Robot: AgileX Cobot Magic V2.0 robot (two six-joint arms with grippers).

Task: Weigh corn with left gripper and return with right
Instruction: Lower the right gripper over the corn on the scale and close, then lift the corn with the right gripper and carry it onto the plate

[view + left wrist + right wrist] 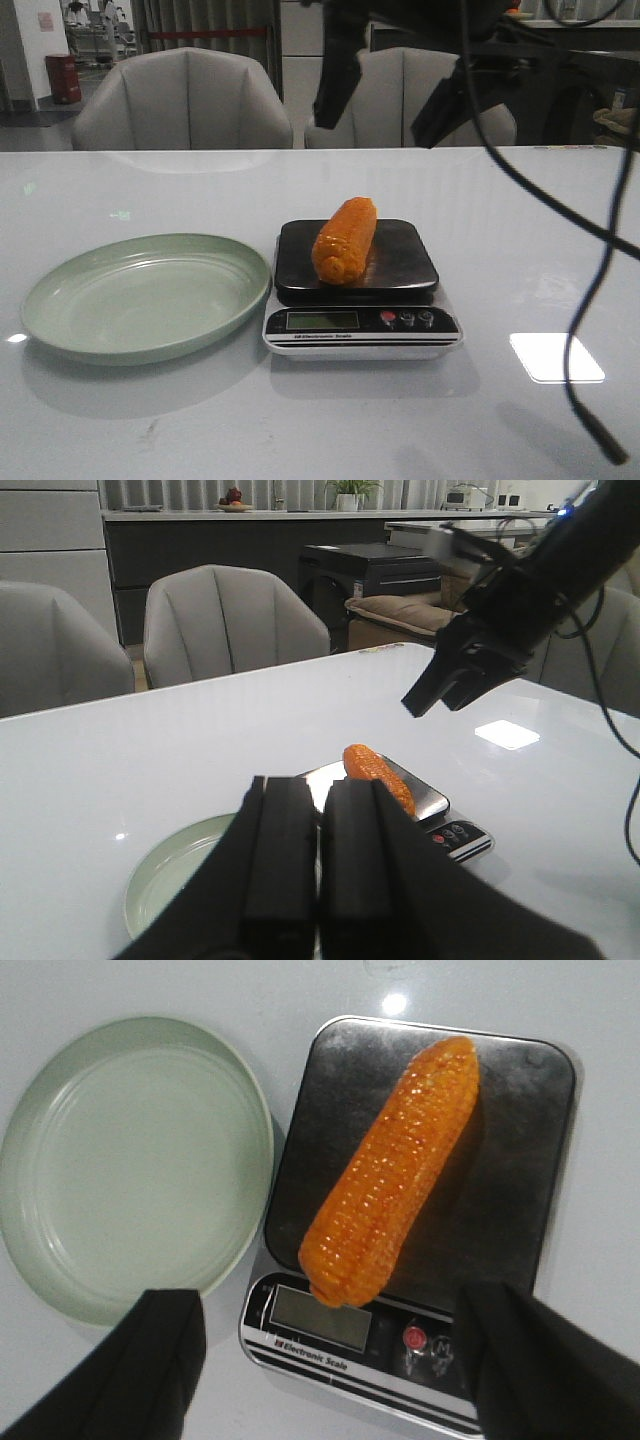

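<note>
**Corn on the scale, both grippers clear**

Front view: scale sat nearest, its display toward the camera, on the white table. Corn lay along the black platform, nothing touching it. Green plate just beside the scale, to the left.

Left wrist view: left gripper was clenched, fingers pressed together on nothing, held above the plate and short of the corn. Right gripper hung over the scale.

Right wrist view: right gripper spread wide, released, above the corn, the scale's display between its fingers.
</note>
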